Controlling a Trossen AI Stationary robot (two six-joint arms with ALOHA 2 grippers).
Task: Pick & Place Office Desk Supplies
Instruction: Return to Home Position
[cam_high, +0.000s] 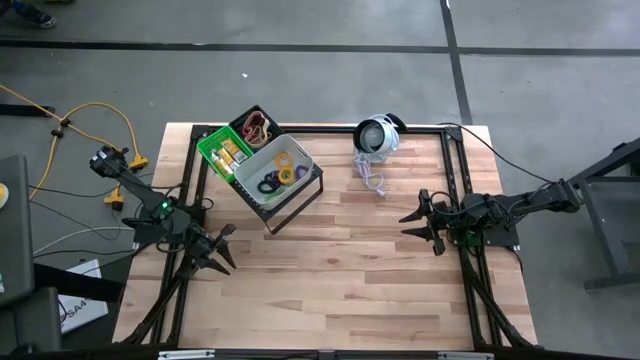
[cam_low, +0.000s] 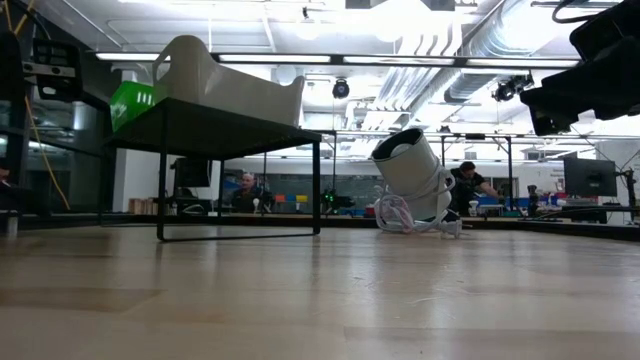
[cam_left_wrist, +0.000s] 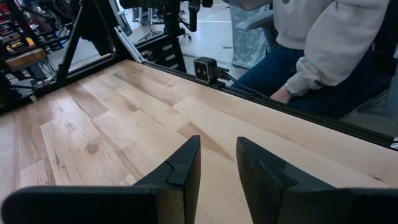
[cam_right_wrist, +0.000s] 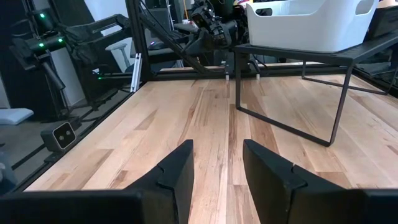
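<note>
Three bins sit side by side on the rack (cam_low: 230, 128) at the far left of the counter (cam_high: 330, 285). The black bin (cam_high: 255, 124) holds loops, the green bin (cam_high: 213, 150) holds yellow pieces (cam_high: 229, 153), and the white bin (cam_high: 300, 160) holds purple and yellow loops (cam_high: 278, 178). A round corded device (cam_high: 375, 135) lies beside the rack. The left arm (cam_high: 160, 208) hangs over the counter's left edge and the right arm (cam_high: 500, 208) over its right edge. The left jaws and the right jaws are both spread and empty, well apart from the bins.
</note>
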